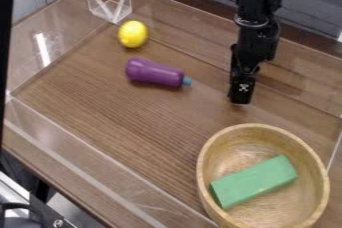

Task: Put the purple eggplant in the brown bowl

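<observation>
A black robot arm is reaching down from the top of the view over a brown wooden counter, its jaws hanging well apart from the purple eggplant. The eggplant is lying on its side on the counter, its teal tip pointing toward the arm. A yellow ball is sitting near it, toward the back, with a clear, angular object standing beyond. In the foreground, the brown bowl is holding a green block (the eggplant is lying outside it). Whether the jaws are released or clenched, one cannot tell.
</observation>
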`<state>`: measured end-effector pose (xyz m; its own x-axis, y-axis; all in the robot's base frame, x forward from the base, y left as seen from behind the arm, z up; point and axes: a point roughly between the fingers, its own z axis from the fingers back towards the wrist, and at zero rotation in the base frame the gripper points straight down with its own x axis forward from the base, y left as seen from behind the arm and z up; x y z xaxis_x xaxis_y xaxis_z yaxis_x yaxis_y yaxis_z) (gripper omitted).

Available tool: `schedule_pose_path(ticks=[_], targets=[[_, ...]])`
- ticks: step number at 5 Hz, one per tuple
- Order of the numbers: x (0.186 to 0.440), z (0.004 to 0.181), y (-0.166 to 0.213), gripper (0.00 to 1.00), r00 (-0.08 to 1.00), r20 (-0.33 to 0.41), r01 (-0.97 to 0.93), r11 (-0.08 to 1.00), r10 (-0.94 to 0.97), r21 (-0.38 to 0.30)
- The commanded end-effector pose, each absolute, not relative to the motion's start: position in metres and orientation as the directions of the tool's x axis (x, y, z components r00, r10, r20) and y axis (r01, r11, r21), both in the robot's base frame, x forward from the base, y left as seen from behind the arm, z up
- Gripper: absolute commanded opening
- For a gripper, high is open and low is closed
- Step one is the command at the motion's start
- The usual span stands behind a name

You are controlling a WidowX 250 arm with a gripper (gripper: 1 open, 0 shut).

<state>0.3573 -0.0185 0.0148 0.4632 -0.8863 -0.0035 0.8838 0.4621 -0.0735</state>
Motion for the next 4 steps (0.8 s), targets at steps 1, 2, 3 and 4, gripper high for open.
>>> schedule_pose_path(ticks=[1, 2, 3, 4], targets=[[0.3637, 0.0215, -0.0063, 1.00, 0.497, 0.012, 0.867, 0.496, -0.868, -0.045], [0.3611, 0.0247, -0.0046, 1.00, 0.511, 0.011, 0.859, 0.509, -0.860, -0.056], [0.3583, 0.0266, -0.0037, 1.00, 0.524, 0.012, 0.850, 0.522, -0.852, -0.066], [0.3557, 0.0273, -0.0028, 1.00, 0.535, 0.011, 0.843, 0.533, -0.845, -0.077]])
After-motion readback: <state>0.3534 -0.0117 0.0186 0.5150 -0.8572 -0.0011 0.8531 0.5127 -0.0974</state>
